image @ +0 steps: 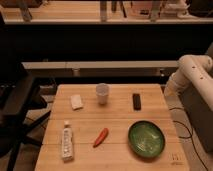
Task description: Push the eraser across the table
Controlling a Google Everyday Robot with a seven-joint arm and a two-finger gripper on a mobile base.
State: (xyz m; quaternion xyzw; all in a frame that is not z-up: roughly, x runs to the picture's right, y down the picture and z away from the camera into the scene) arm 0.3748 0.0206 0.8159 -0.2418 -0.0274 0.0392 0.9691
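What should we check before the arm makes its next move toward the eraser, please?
1. Eraser lies flat on the table, near its right edge: ok.
2. Nothing touches the eraser: ok.
3. Leftward path free: ok, the cup stands beyond the eraser.
4. Bowl is apart from the eraser, nearer the camera: ok.
5. Gripper at the eraser: not ok, it is shut and raised, at the table's right edge.

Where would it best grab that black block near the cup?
Probably pinch the small black oblong eraser across its narrow width, at mid-length, coming from above: it lies flat, long axis running away from the camera. The gripper is in view at right, at the end of the white arm.
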